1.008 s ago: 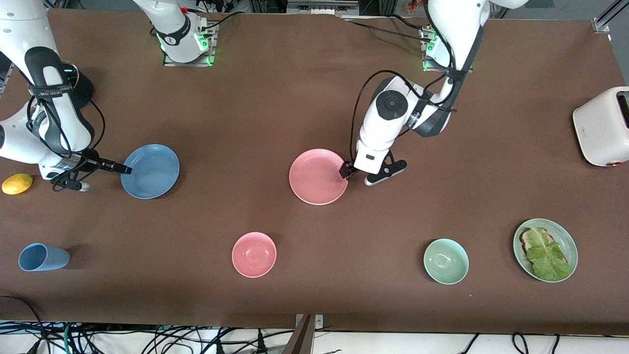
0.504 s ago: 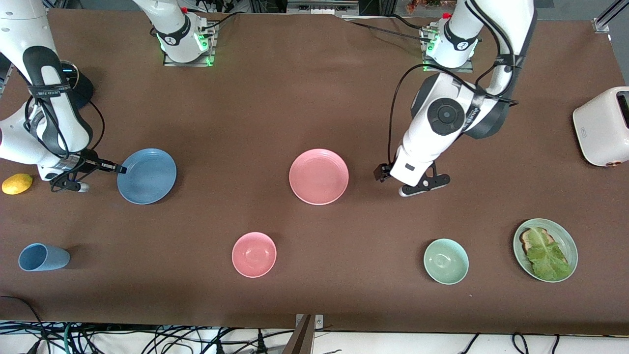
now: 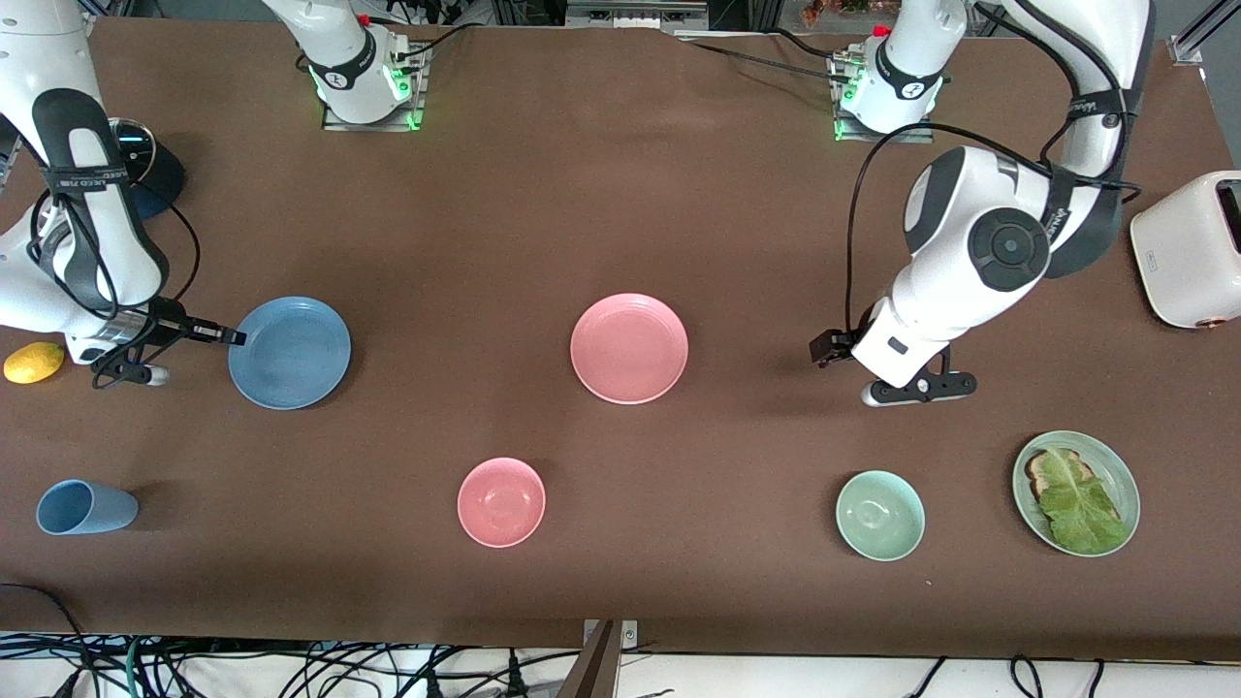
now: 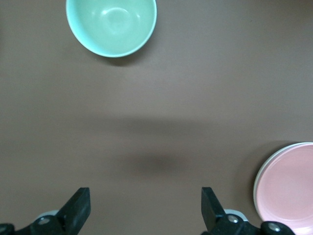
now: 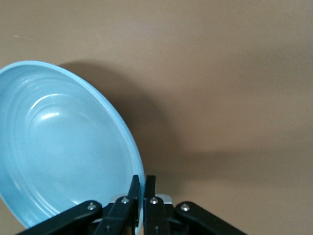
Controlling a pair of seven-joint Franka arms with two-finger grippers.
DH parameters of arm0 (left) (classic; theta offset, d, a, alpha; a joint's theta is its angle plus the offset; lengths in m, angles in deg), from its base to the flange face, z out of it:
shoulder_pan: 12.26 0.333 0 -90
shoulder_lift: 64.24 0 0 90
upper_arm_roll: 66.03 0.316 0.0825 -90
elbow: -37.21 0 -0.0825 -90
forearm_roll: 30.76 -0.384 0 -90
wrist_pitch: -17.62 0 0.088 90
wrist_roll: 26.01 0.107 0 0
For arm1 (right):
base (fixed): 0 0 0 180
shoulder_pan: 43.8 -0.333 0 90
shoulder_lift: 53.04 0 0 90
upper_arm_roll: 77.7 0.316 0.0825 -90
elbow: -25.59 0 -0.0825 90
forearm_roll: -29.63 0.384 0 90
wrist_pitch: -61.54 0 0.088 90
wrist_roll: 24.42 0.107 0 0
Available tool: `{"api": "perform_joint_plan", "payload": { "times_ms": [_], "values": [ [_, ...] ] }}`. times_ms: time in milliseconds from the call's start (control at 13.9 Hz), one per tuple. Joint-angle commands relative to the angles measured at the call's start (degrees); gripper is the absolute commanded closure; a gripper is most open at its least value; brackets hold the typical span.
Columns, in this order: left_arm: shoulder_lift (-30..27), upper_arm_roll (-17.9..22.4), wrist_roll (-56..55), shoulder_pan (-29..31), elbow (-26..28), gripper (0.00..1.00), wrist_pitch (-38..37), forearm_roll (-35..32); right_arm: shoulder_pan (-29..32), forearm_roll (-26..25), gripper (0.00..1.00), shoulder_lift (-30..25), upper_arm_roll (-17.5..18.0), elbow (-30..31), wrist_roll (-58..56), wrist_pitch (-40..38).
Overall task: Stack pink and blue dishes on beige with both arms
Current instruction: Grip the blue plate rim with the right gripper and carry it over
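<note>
The sky-blue plate is toward the right arm's end of the table. My right gripper is shut on its rim, and the plate is tilted. In the right wrist view the fingers pinch the edge of the blue plate, which casts a shadow on the table. The pink plate lies at mid-table. In the left wrist view a cream edge of the beige plate shows under the pink plate. My left gripper hangs open and holds nothing over bare table beside the pink plate; its fingers stand wide apart.
A pink bowl, a green bowl and a green plate with toast and lettuce lie nearer the front camera. A blue cup and a lemon sit at the right arm's end. A white toaster stands at the left arm's end.
My left gripper let go of the pink plate's rim and drew away toward the left arm's end of the table. My right gripper moved slightly and closed on the blue plate's rim.
</note>
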Motion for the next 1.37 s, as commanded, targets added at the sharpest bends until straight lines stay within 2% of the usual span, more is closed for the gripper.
{"api": "perform_joint_plan", "payload": {
  "times_ms": [0, 288, 504, 864, 936, 1297],
  "values": [
    [-2.1, -0.6, 7.6, 4.8, -0.9, 0.0, -3.0, -2.0, 0.9, 1.3, 1.0, 0.3, 0.7, -5.9, -0.4, -7.9],
    [-3.0, -0.6, 15.3, 9.6, -3.2, 0.0, -6.6, -2.0, 0.5, 2.1, 1.0, -0.2, 1.9, -11.8, -0.4, -18.0],
    [-3.5, -0.6, 19.3, 12.8, -3.9, 0.0, -8.0, -2.0, 0.4, 2.2, 1.0, -1.7, 6.5, -14.1, -0.3, -21.2],
    [-8.7, -0.6, 22.3, 16.0, -3.8, 0.0, -10.7, -4.2, -0.2, 1.3, 1.0, -2.6, 18.6, -14.1, 8.8, -20.4],
    [-10.1, -0.6, 22.2, 16.0, -3.8, 0.0, -11.2, -5.7, -2.1, 1.3, 1.0, -2.6, 19.8, -14.1, 9.0, -19.1],
    [-13.8, -0.9, 22.1, 16.0, -3.9, 0.0, -14.0, -7.3, -15.5, 1.7, 1.0, -1.4, 19.8, -14.1, 22.2, -10.4]
  ]
}}
